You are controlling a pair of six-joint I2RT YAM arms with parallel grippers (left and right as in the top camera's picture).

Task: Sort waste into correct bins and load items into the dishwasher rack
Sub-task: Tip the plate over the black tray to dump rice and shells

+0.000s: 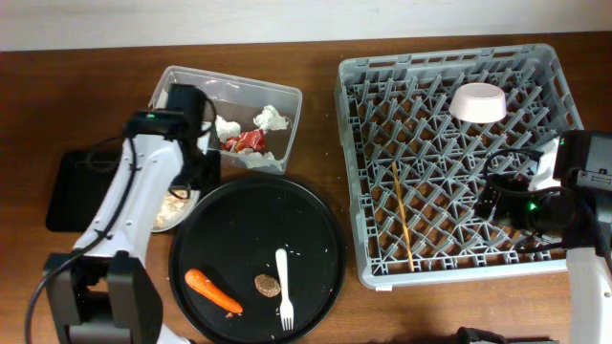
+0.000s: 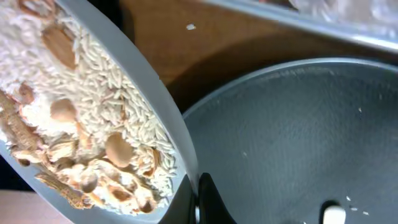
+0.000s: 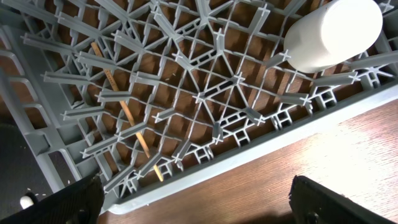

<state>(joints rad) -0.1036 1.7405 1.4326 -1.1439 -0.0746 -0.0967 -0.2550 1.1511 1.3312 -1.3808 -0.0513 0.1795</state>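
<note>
Well, start at your far left: the shallow black tray [image 1: 67, 191] shows nothing in it that I can see, so the food waste looks undumped. Just beside it your left gripper [image 2: 202, 199] appears clamped on the rim of the grey-white plate [image 2: 146, 87], tilted, with the beige food heap [image 2: 81, 112] still piled on it, so I'd call scraping that heap the step in hand. Next along, the clear tub [image 1: 239, 82] already holds white tissues [image 1: 271, 118] and the red wrapper [image 1: 247, 141]; that part looks done. On the round black tray [image 1: 258, 220] the carrot [image 1: 212, 292], the brown lump [image 1: 267, 284] and the white fork [image 1: 283, 287] all wait. Over in the dishwasher rack [image 1: 382, 96] you have the chopstick [image 1: 403, 215], the pink bowl [image 1: 478, 102] and what looks like the cream cup [image 3: 333, 31] loaded. Your right gripper [image 3: 199, 205] hangs over the rack's near edge, fingers spread wide, holding nothing. No light blue cup in sight. Roughly halfway, I'd judge.
</note>
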